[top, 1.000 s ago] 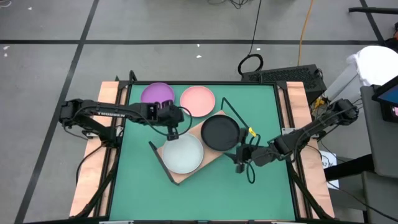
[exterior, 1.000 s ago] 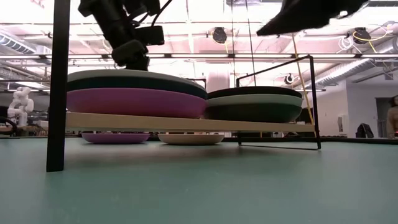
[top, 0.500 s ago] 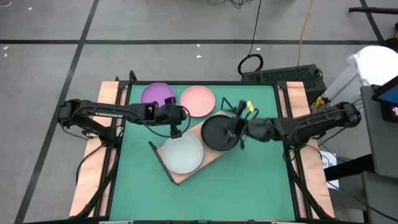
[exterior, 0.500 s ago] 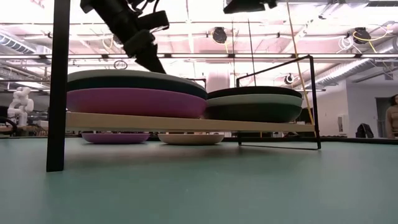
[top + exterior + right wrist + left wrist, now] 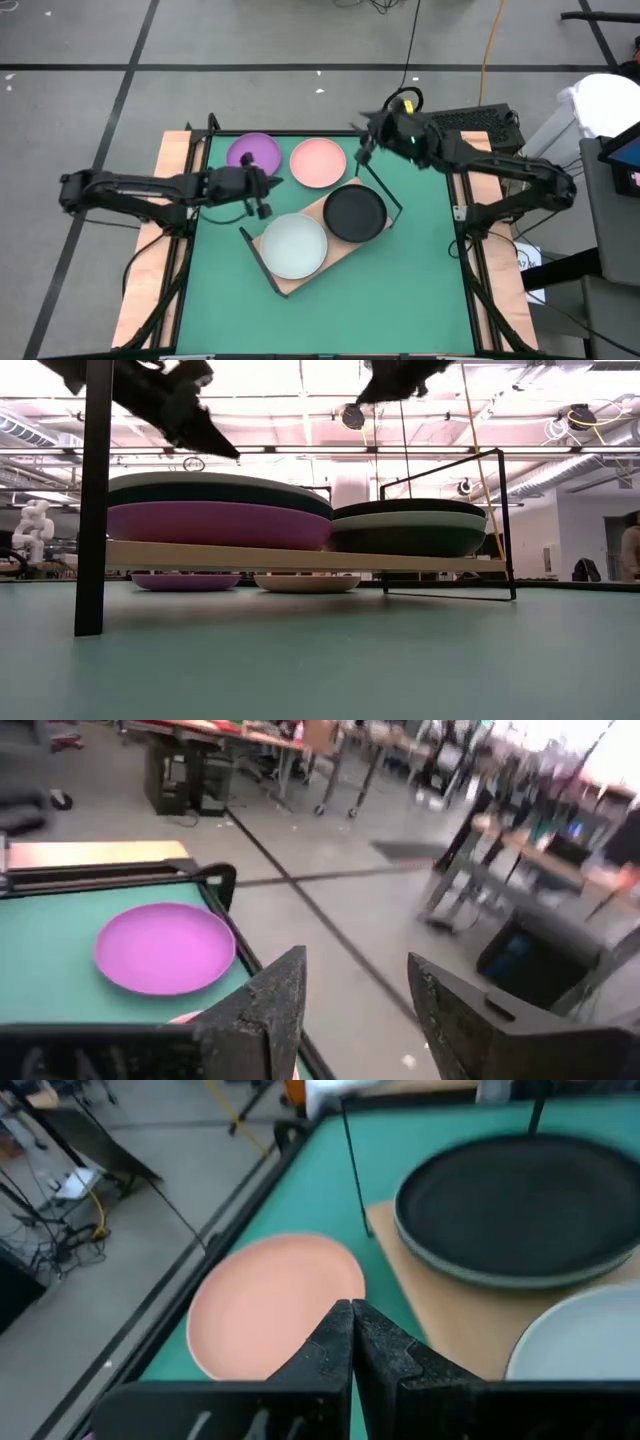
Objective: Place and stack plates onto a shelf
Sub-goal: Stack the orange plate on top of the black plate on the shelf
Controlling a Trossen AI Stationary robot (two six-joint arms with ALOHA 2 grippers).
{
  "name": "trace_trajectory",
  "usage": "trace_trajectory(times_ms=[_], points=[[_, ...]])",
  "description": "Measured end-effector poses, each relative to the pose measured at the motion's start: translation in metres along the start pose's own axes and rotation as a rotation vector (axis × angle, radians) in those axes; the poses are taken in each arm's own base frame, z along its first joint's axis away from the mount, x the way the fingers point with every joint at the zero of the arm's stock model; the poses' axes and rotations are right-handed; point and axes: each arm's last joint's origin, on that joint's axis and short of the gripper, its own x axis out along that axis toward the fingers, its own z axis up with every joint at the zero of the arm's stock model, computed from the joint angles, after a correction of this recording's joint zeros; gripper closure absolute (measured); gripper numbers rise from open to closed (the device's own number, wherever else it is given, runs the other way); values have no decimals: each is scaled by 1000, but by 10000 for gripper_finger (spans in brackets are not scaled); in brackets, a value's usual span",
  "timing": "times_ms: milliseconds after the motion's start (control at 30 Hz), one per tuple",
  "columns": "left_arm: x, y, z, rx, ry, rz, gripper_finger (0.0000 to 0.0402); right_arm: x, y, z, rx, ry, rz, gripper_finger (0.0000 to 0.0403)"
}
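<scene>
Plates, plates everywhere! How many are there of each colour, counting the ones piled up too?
Purple round matte plates: 2 (one lying alone, one at the bottom of a pile)
Pink round matte plates: 1
Pale mint round matte plates: 2 (one mid-pile)
Dark teal round matte plates: 2 (one in each pile)
Black round matte plates: 1
Total: 8
</scene>
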Motion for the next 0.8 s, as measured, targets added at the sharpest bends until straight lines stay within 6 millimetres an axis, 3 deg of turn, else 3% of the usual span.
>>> trace_trajectory(times_ms=[167,367,633,800], points=[[-23,3,-6,-34,-80,-14,396,45,-25,-25,140,99,83,248],[-29,1,-13,-41,-88,-28,396,101,-36,-60,348,262,45,245],[-28,1,-14,-37,-83,-28,396,154,-26,-92,423,510,147,193],[-28,1,-14,-39,-81,-29,396,167,-17,-115,431,621,199,159]])
